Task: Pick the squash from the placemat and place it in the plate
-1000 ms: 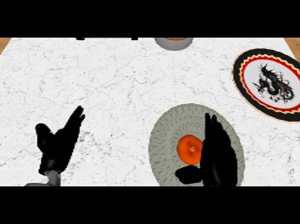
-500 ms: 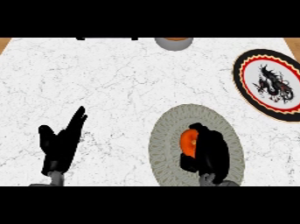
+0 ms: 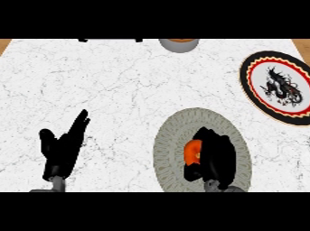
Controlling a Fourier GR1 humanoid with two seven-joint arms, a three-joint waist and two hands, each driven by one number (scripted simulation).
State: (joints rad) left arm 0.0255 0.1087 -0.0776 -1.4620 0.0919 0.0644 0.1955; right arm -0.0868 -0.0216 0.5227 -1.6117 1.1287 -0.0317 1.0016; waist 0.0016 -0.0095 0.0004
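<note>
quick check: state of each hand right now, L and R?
left hand: open, resting at lower left, holding nothing.
right hand: shut on the squash, over the placemat.

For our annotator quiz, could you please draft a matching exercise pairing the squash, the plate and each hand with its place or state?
Things:
1 squash
2 plate
3 left hand
4 right hand

Place or state:
A open, fingers up, at the view's lower left
B curled round the squash
C orange, over the grey placemat
D at the view's right, nothing on it

Pairs: 1-C, 2-D, 3-A, 4-B
</note>
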